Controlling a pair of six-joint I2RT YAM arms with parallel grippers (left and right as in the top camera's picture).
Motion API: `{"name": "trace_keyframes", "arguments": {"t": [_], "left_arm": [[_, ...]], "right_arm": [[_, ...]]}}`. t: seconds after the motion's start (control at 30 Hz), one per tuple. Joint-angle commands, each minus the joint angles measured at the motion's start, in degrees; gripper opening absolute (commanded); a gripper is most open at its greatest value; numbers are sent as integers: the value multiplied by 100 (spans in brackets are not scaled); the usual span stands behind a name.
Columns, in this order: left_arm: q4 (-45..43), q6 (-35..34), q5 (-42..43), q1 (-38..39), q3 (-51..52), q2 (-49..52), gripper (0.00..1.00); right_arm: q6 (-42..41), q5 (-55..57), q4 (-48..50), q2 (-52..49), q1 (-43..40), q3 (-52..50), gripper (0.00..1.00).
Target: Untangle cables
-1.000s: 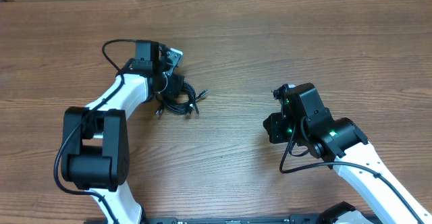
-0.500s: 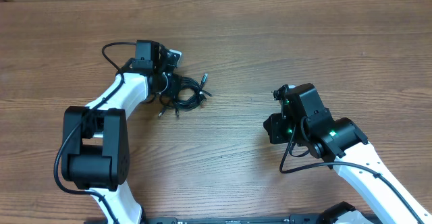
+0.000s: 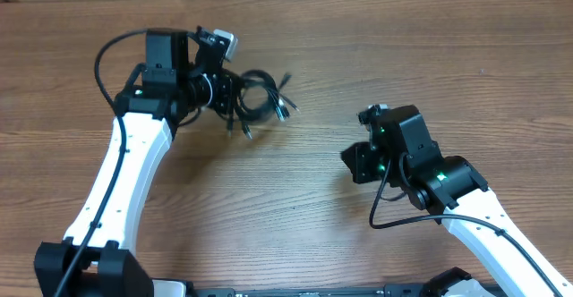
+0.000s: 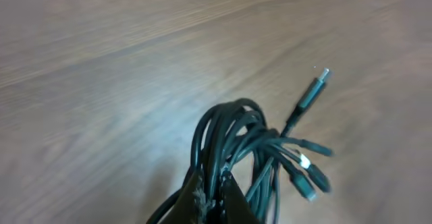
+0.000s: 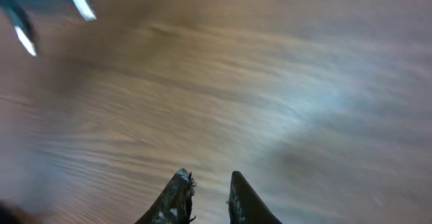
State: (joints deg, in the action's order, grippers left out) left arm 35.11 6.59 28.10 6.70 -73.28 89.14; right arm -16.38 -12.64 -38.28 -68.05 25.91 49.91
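Observation:
The cables (image 3: 261, 103) are a small tangle of thin black cords with plug ends fanning out to the right. My left gripper (image 3: 229, 100) is shut on the left side of the tangle and holds it above the table. In the left wrist view the cords (image 4: 233, 133) rise from between my closed fingers (image 4: 237, 207), and one silver-tipped plug (image 4: 314, 90) sticks out to the upper right. My right gripper (image 3: 351, 165) hovers right of centre, well apart from the tangle. Its fingers (image 5: 174, 196) stand a little apart around nothing. Blurred silver plug tips (image 5: 82, 3) show at the right wrist view's top left.
The wooden table (image 3: 403, 55) fills the view. My left arm (image 3: 125, 181) reaches up the left side and my right arm (image 3: 483, 216) comes in from the lower right, with its own thick black wire looping beside it.
My left gripper closed on the tangle and lifted it up and toward the back of the table. My right gripper shifted slightly left.

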Motion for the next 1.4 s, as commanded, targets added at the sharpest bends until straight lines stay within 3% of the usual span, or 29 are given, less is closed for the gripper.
{"name": "trace_keyframes", "arguments": {"t": [0.0, 0.17, 0.37, 0.57, 0.8, 1.37], "left_arm": [[455, -105, 466, 197, 7, 162, 4], [881, -111, 586, 713, 17, 391, 4], [702, -581, 643, 1425, 17, 664, 4], [444, -942, 772, 1646, 15, 658, 4], [450, -964, 1692, 1648, 15, 658, 4], [588, -977, 2328, 1648, 15, 651, 4]], "right_arm": [[190, -1047, 433, -11, 13, 74, 17], [155, -1982, 977, -13, 13, 74, 25], [52, -1998, 588, -31, 17, 70, 25], [-852, -1808, 358, -214, 17, 68, 25], [-2337, -1805, 634, -638, 17, 68, 31], [-4238, -1073, 1493, -951, -26, 68, 27]]}}
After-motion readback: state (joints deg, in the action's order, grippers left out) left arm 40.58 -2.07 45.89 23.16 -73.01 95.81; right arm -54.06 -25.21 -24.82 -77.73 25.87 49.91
